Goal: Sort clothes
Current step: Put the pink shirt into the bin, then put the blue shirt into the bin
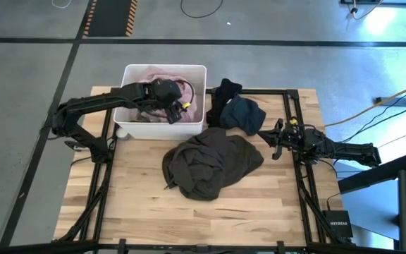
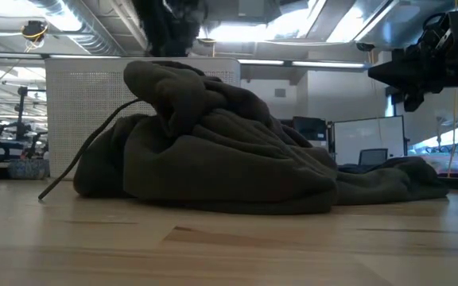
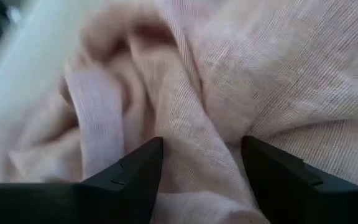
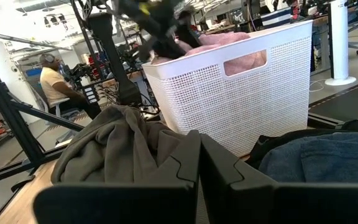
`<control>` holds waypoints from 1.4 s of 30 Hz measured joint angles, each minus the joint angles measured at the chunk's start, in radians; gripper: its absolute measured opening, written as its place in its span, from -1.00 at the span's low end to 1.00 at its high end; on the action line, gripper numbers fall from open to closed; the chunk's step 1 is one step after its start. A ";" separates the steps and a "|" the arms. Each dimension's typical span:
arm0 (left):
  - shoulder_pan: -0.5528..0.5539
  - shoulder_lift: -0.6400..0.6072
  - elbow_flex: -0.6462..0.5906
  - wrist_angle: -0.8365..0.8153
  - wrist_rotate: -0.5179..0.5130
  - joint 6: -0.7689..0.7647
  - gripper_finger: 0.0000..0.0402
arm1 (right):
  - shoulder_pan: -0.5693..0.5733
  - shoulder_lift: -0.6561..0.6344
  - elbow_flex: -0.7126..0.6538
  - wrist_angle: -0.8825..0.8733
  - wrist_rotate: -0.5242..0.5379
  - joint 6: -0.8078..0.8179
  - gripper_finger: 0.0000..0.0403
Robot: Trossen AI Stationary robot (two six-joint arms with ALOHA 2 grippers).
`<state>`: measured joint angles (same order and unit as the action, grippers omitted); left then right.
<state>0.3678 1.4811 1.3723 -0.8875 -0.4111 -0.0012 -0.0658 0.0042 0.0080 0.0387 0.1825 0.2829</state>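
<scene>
A pale pink garment [image 1: 162,76] lies in the white tub [image 1: 189,127] at the table's far left. My left gripper [image 1: 180,107] is open above the tub and points down. In the left wrist view [image 3: 201,168] its fingers stand on either side of a raised fold of the pink cloth [image 3: 191,124]. A black garment [image 1: 224,93] and a navy blue one [image 1: 245,113] lie right of the tub. The large dark olive-grey garment [image 1: 210,162] lies heaped at mid-table. My right gripper [image 1: 271,138] is shut and empty, just right of the navy garment. No beige-grey garment can be made out. My left gripper is leaving the pale pink garment, a raised fold [image 3: 197,146] lying between its open fingers [image 3: 143,167]. I cannot tell whether the fingertips touch the cloth.
The tub's perforated wall [image 4: 241,99] stands beyond the olive-grey heap [image 4: 117,149] and the navy cloth [image 4: 316,158] in the right wrist view. Bare wood lies along the table's near edge [image 1: 189,226]. A person sits in the room behind [image 4: 55,84].
</scene>
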 joint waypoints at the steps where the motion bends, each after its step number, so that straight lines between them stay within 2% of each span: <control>1: 0.011 0.000 -0.015 0.005 0.024 -0.011 0.06 | 0.000 0.000 0.000 0.000 0.000 0.000 -0.93; 5: 0.021 -0.006 -0.008 -0.002 0.013 -0.004 0.06 | 0.000 0.000 0.000 0.000 0.000 0.000 -0.93; 9: -0.035 -0.061 0.107 -0.007 -0.005 0.002 0.06 | 0.000 0.000 0.000 0.000 0.001 0.000 -0.93; 13: -0.151 -0.142 0.212 0.056 -0.022 -0.044 0.06 | 0.000 0.000 0.000 0.000 0.000 -0.001 -0.93; 18: -0.322 -0.212 0.221 0.168 -0.019 0.007 0.06 | 0.000 0.000 0.000 -0.002 -0.018 0.006 -0.93; 21: -0.400 -0.208 0.222 0.193 -0.019 0.015 0.06 | 0.000 0.000 0.000 -0.003 -0.028 0.007 -0.93; 25: -0.471 -0.141 0.221 0.285 -0.019 0.069 0.06 | 0.000 0.000 0.000 -0.002 -0.019 0.002 -0.93; 30: -0.494 -0.005 0.220 0.468 -0.019 0.180 0.06 | 0.000 0.000 0.000 0.008 0.010 -0.025 -0.93; 36: -0.454 0.194 0.220 0.706 -0.019 0.328 0.06 | 0.000 0.000 0.000 0.008 0.011 -0.030 -0.93; 39: -0.414 0.276 0.260 0.747 -0.021 0.355 0.06 | 0.000 0.000 0.000 0.005 0.011 -0.030 -0.93; 42: -0.367 0.353 0.324 0.706 -0.021 0.329 0.06 | 0.000 0.000 0.000 0.005 0.011 -0.030 -0.93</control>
<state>0.0003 1.8346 1.6960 -0.1820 -0.4325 0.3277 -0.0658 0.0040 0.0080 0.0433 0.1936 0.2527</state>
